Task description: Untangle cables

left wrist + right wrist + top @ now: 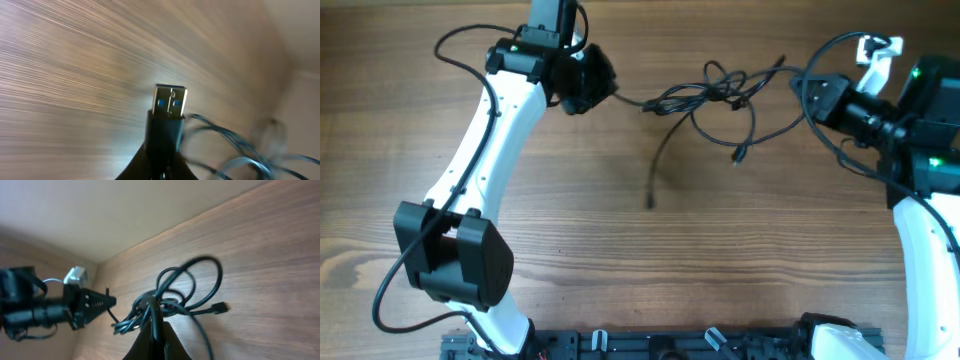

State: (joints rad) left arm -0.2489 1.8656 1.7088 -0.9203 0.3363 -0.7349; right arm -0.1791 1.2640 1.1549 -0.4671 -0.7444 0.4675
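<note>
The cables (715,90) form a thin black tangle at the far middle of the table, stretched between my two grippers. One loose strand trails down to a plug end (650,203); another plug end (736,157) hangs below the knot. My left gripper (605,88) is shut on a cable's USB plug (169,107), which sticks up between the fingers (162,170). My right gripper (800,85) is shut on a cable strand (155,320) of the tangle (170,297), with a small plug (220,308) lying to the right.
The wooden table (620,260) runs under everything. A rail (660,345) with the arm bases runs along the front edge. My left arm (470,190) crosses the left side; my right arm (920,230) stands along the right edge. The opposite gripper shows in the right wrist view (80,305).
</note>
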